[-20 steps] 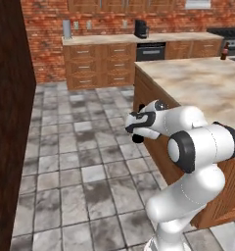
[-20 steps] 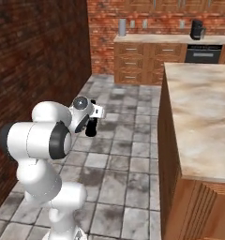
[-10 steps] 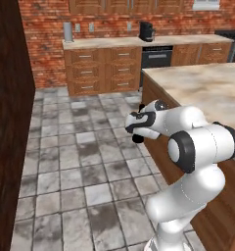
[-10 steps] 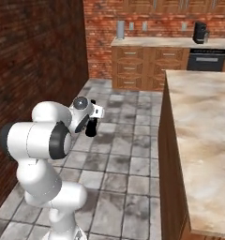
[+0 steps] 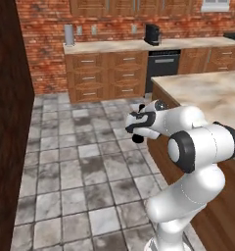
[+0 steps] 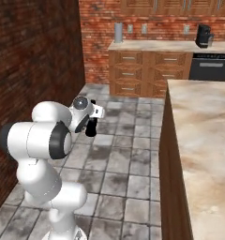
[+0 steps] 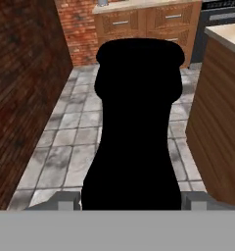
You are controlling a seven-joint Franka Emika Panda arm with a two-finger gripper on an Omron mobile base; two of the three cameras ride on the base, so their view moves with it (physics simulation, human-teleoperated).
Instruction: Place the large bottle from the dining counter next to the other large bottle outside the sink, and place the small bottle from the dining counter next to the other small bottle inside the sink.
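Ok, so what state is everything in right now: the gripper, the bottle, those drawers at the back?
gripper: closed on the large bottle.
large bottle: gripped, carried above the floor, off the dining counter.
wall drawers: all shut.

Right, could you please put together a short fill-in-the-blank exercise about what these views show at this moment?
1. The end effector grips the large bottle, whose colour is ___.
2. The floor below the arm is laid with grey stone ___.
3. The wall behind the far counter is built of red ___.
4. The dining counter stands on the arm's ___ side.

Missing words: black; tiles; brick; right
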